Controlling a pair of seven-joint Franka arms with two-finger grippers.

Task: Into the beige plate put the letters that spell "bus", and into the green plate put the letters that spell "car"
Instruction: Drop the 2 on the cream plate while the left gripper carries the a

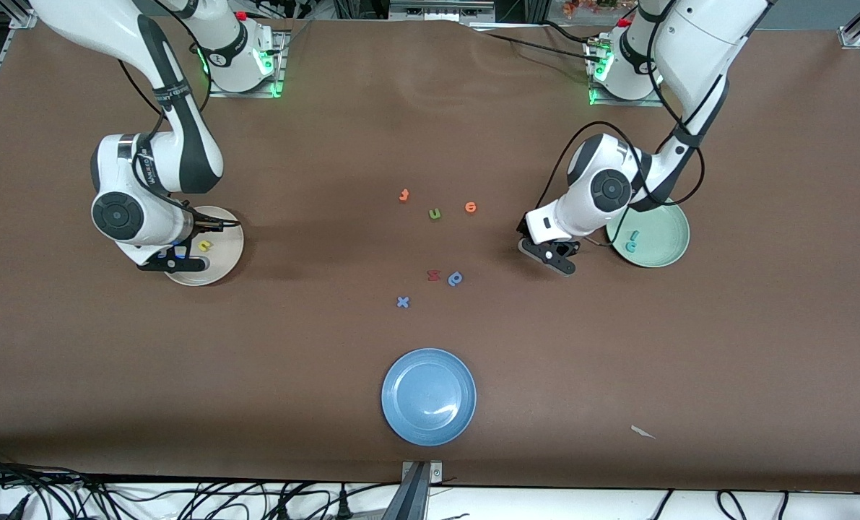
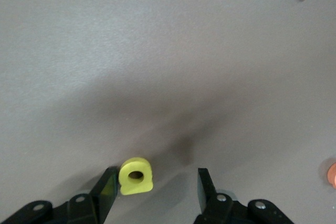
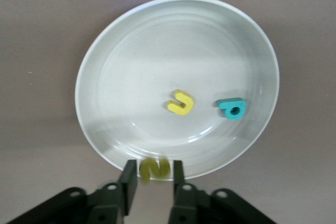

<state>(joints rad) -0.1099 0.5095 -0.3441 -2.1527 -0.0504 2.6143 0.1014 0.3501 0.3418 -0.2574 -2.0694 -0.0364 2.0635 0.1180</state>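
My right gripper (image 3: 153,170) hangs over the rim of the beige plate (image 3: 121,51), at the right arm's end of the table, fingers slightly apart. A blurred yellow "s" (image 3: 154,166) sits loose between them. The yellow "u" (image 3: 181,102) and teal "b" (image 3: 232,108) lie in that plate. My left gripper (image 2: 156,179) is open low over bare table beside the green plate (image 1: 671,242). The yellow "a" (image 2: 136,176) is close against one finger; I cannot tell whether it rests on the table. The teal "r" (image 1: 633,236) and "c" (image 1: 630,248) lie in the green plate.
Loose letters lie mid-table: two orange ones (image 1: 404,195) (image 1: 471,207), an olive "u" (image 1: 435,214), a red one (image 1: 433,275), a blue "p" (image 1: 455,279) and a blue "x" (image 1: 402,302). A blue plate (image 1: 428,422) sits nearer the camera, with a paper scrap (image 1: 643,432) toward the left arm's end.
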